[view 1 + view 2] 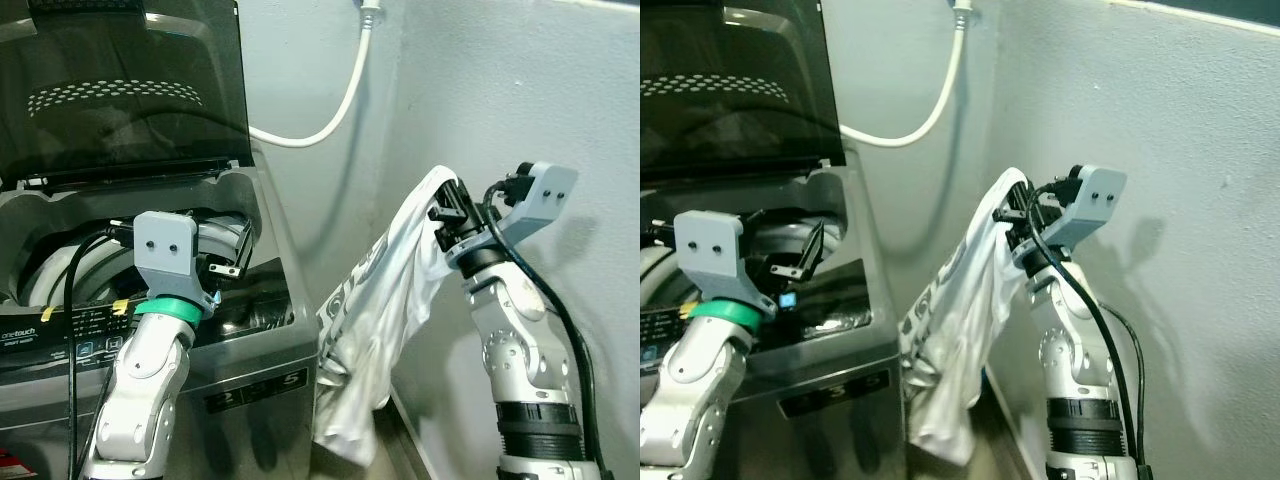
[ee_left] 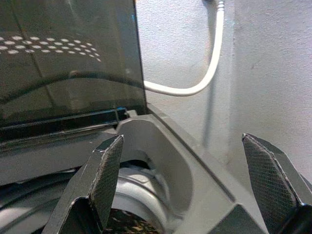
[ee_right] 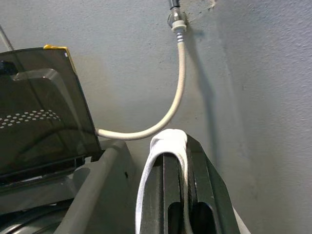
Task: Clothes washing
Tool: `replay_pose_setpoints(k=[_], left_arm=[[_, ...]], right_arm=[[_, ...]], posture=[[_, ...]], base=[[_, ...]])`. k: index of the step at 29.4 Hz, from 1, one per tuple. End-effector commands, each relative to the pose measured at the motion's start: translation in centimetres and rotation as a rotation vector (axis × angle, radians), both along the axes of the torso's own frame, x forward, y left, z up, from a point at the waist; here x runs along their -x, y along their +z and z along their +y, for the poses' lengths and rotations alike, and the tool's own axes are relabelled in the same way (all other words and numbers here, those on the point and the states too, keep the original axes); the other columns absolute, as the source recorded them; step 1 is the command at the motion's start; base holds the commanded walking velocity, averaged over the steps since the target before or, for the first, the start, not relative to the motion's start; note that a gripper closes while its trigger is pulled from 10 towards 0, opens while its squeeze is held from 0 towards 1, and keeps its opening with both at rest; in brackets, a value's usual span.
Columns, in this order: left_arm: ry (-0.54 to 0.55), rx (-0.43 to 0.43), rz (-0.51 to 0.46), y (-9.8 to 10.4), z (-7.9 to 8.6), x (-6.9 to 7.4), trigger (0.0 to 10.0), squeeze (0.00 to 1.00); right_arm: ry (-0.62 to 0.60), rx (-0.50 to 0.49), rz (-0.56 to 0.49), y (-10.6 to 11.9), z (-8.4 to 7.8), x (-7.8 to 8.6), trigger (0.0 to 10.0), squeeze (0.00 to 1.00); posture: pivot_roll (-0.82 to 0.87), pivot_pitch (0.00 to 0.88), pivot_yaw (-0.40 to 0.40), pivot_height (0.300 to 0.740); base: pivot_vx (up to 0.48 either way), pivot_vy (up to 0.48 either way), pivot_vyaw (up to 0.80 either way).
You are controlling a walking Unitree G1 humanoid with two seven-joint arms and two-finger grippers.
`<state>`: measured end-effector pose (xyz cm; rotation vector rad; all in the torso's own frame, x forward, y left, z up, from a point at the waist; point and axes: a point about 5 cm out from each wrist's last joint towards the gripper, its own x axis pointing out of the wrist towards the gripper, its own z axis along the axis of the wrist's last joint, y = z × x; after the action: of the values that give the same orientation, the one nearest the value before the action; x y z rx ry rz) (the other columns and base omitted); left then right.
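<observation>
Garment (image 1: 385, 300), white, soft and light, dangling limp just right of washing machine (image 1: 255, 370), pinched at top fold by clamped right claw (image 1: 447, 212); best held there, bunched; left claw (image 1: 228, 262) spread apart over machine's tub.

we see washer (image 1: 262, 375) mouth open, dark lid (image 1: 130, 85) raised upright behind it. left gripper (image 1: 228, 262) already hangs spread over drum opening (image 2: 141, 195). right gripper (image 1: 447, 212) beside washer with white garment (image 1: 375, 310) draped down in gap toward wall (image 1: 560, 90). white hose (image 1: 335, 100) arcs above washer's rear corner.
</observation>
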<state>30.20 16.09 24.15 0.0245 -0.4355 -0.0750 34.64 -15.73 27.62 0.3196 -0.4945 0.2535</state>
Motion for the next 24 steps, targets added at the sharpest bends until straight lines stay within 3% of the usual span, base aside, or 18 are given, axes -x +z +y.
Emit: replay_pose_setpoints(k=[1, 7, 24], left_arm=[[-0.007, 0.008, -0.004, 0.22, -0.13, 0.14, 10.0, 0.00], [-0.015, 0.014, -0.007, 0.26, -0.32, 0.14, 10.0, 0.00], [0.001, 0.011, -0.018, 0.68, 0.18, 0.06, 10.0, 0.00]], right_arm=[[-0.014, -0.017, -0.023, 0.33, -0.43, 0.27, 10.0, 0.00], [-0.024, -0.016, -0.019, 0.16, -0.65, 0.30, 10.0, 0.00], [-0.031, -0.023, 0.000, -0.38, -0.50, 0.10, 10.0, 0.00]], posture=[[0.06, 0.021, 0.024, 0.740], [0.06, 0.019, 0.021, 0.740], [0.08, 0.018, 0.015, 0.740]], base=[[0.000, 0.000, 0.00], [0.000, 0.178, 0.00], [0.000, 0.436, 0.00]])
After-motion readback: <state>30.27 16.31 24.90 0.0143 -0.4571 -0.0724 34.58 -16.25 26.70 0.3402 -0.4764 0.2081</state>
